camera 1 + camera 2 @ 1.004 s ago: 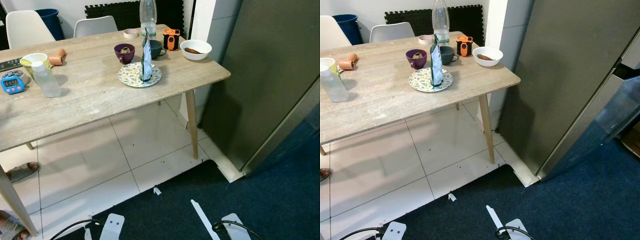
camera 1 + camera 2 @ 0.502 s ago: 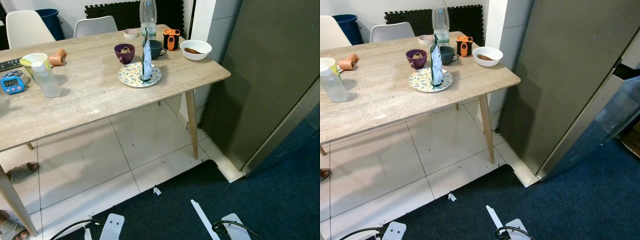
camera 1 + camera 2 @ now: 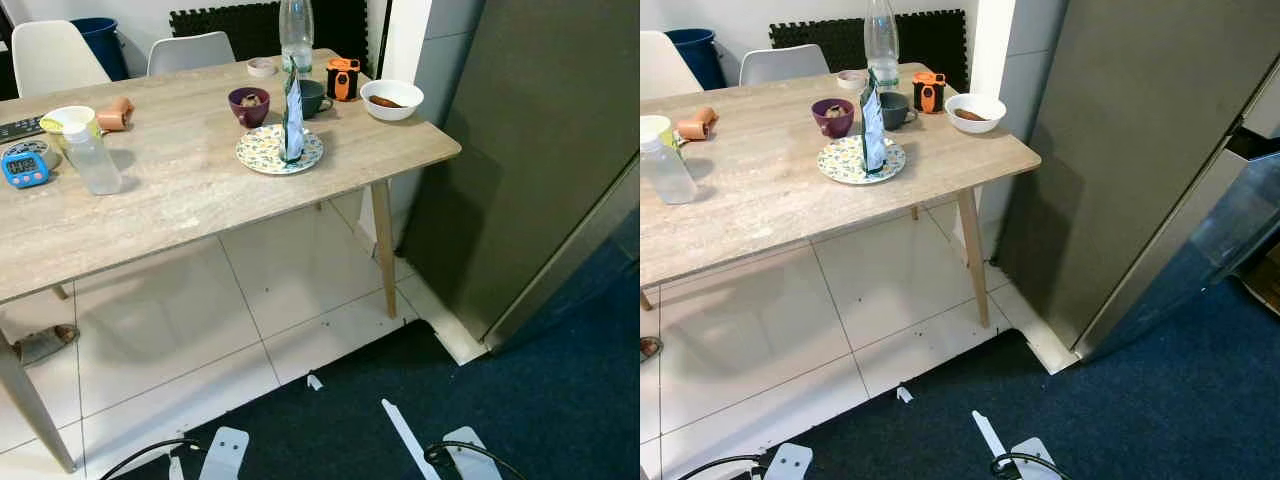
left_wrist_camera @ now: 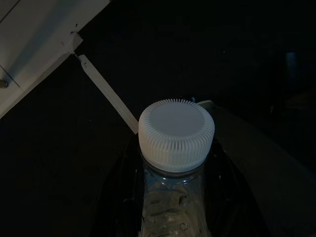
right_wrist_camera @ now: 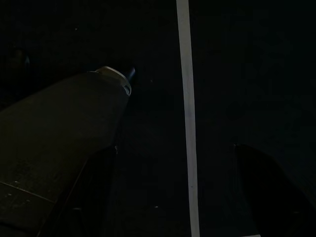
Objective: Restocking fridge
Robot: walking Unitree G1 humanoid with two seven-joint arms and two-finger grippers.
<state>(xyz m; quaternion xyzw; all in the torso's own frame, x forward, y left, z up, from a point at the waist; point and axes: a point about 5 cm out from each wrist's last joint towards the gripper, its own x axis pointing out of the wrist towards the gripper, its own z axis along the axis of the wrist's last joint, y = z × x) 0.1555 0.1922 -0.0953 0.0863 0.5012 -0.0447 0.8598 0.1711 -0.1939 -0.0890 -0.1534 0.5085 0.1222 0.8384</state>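
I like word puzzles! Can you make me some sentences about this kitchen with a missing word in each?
The green pouch stands on a patterned ____.
The left tool holds a clear bottle with a ____ cap.
The white bowl sits near the table corner closest to the ____.
The small clock is ____.

Missing words: plate, white, fridge, blue

A wooden table [image 3: 200, 190] carries a patterned plate [image 3: 279, 149] near its right edge, with a green pouch [image 3: 292, 115] upright on it. A white bowl [image 3: 391, 99] sits at the far right corner. The grey fridge [image 3: 530, 150] stands just beside that corner.
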